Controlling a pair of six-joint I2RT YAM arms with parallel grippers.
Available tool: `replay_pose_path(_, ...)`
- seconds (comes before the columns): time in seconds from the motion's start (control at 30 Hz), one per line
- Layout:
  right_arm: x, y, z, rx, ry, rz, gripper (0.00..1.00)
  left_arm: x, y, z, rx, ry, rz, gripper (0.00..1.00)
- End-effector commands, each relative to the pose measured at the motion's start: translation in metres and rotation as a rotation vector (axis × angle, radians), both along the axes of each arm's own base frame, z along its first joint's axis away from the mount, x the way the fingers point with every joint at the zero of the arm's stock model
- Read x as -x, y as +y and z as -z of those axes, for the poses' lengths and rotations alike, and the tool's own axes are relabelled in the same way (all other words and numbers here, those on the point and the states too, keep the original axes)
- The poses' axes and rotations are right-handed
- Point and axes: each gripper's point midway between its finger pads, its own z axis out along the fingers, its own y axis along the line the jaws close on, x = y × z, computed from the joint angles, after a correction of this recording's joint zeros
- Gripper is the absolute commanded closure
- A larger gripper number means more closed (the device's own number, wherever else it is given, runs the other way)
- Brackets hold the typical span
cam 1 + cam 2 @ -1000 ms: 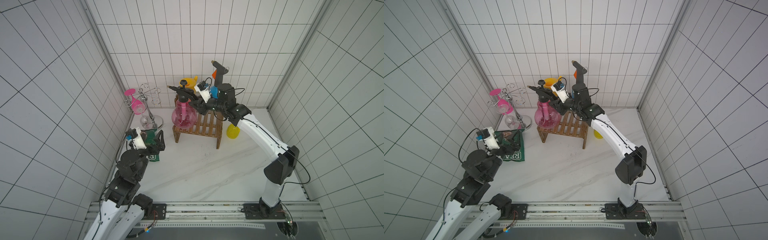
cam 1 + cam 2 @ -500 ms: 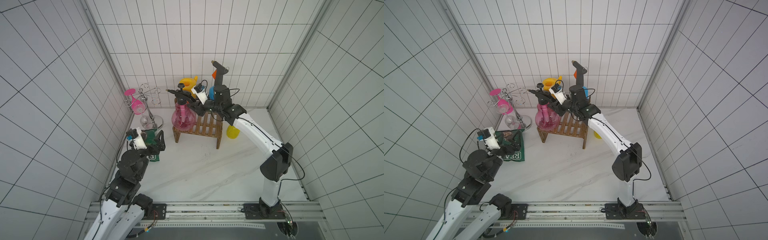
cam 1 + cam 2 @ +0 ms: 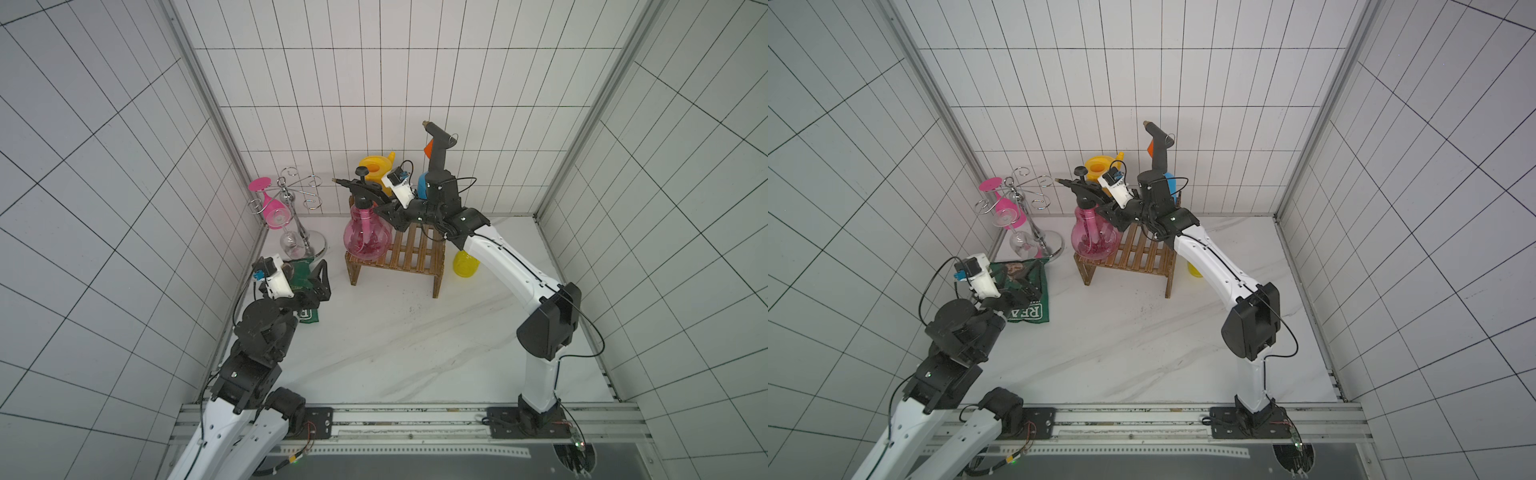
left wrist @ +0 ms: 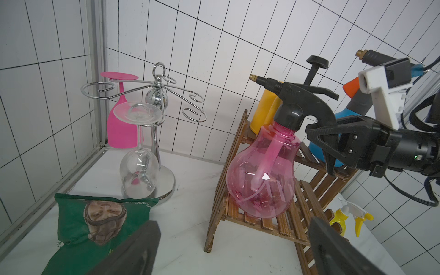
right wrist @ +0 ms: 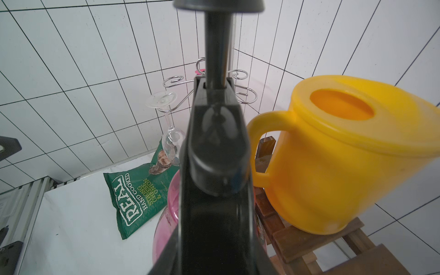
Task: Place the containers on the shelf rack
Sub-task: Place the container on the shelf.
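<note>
Right gripper [image 3: 385, 210] is pinching the black pump head of the pink sprayer [image 3: 368, 237], jaws narrow around the handle just behind the neck. Sprayer is sitting at the left end of the shelf rack [image 3: 415, 253] on the lower, near tier. Its round base looks to be resting on the slats, but I can't tell if the full weight is down. Watering can [image 3: 376, 166] and blue bottle [image 3: 423, 189] are standing on the upper, far tier. Small yellow bottle [image 3: 465, 264] is standing on the surface [image 3: 395, 332] just right of the rack, partly hidden by the right arm. Left gripper [image 3: 308, 280] is hanging wide open over the crisp bag [image 3: 1025, 291], near left, holding nothing. Reading this as set-down of container three of four. Doing it well means easing down until the base is bearing flat across the slats. The belly is sitting right at the rack's left edge, so I'd bias it right before letting go. Then opening slowly and backing out up and right, since the can's handle is sitting just beside the pump head and the nozzle is pointing toward the glass stand [image 3: 297, 195].
</note>
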Motion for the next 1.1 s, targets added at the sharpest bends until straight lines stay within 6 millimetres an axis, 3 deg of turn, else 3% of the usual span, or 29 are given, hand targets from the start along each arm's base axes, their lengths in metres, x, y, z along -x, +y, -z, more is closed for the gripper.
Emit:
replay_pose_path(0.0,-0.007,-0.002,-0.03,-0.069,-0.074,0.014,0.77,-0.001,-0.001,0.0,-0.006,-0.008,0.003,0.01)
replay_pose_path(0.5,-0.002,-0.008,-0.036,-0.087,-0.073,0.024,0.5,-0.003,-0.004,-0.003,-0.003,-0.013,0.014,0.01)
replay_pose_path(0.8,0.009,-0.019,-0.041,-0.089,-0.075,0.033,0.23,-0.002,-0.004,-0.003,0.0,-0.015,0.019,0.01)
replay_pose_path(1.07,0.028,-0.033,-0.041,-0.084,-0.07,0.026,0.15,-0.003,-0.007,-0.004,0.01,-0.014,0.033,0.01)
